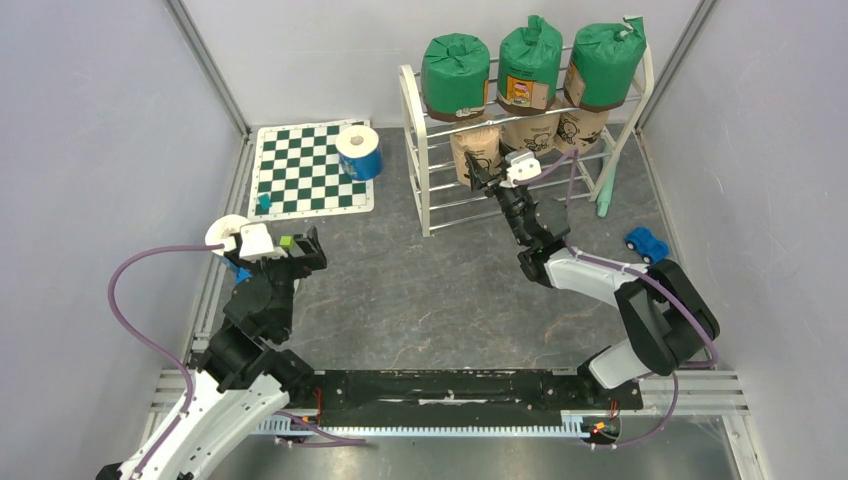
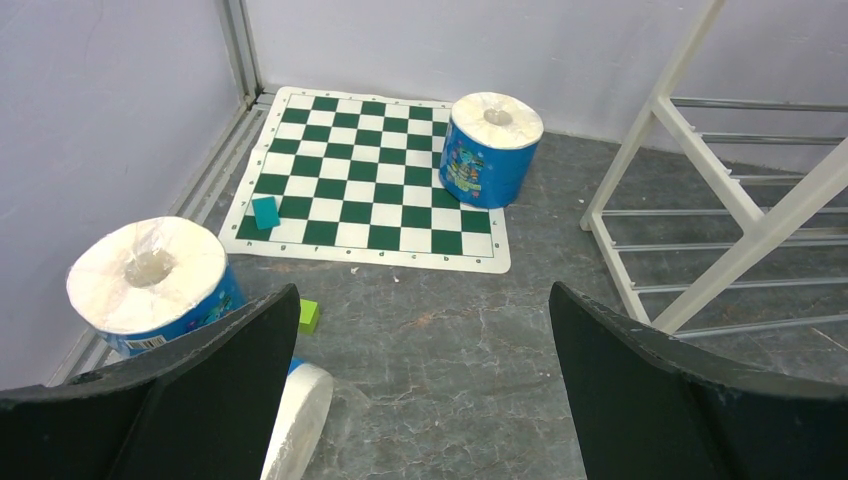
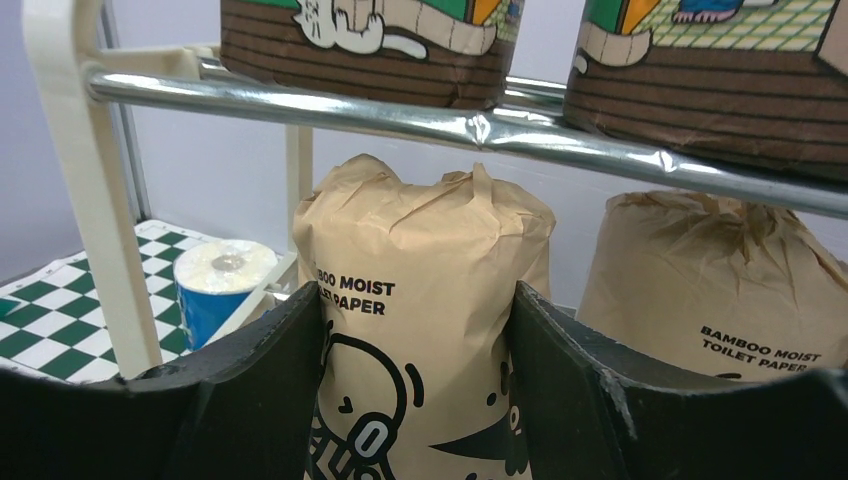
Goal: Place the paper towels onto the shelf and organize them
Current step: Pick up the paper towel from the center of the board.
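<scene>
The white shelf (image 1: 415, 150) stands at the back right, with three green rolls (image 1: 530, 65) on its top tier and three tan rolls on the tier below. My right gripper (image 1: 480, 172) is shut on the leftmost tan roll (image 3: 420, 250), one finger pressed on each side of it; a second tan roll (image 3: 720, 300) stands to its right. One blue-wrapped roll (image 1: 358, 152) stands on the chessboard mat. Another (image 2: 150, 280) stands by the left wall. A third (image 2: 295, 415) lies on its side under my left gripper (image 2: 420, 300), which is open and empty above the floor.
The checkered mat (image 1: 300, 180) holds a small teal block (image 1: 264, 202). A green block (image 2: 309, 316) lies near the left rolls. A blue toy car (image 1: 647, 243) sits right of the right arm. A mint-green object (image 1: 607, 190) leans at the shelf's right end. Walls close both sides.
</scene>
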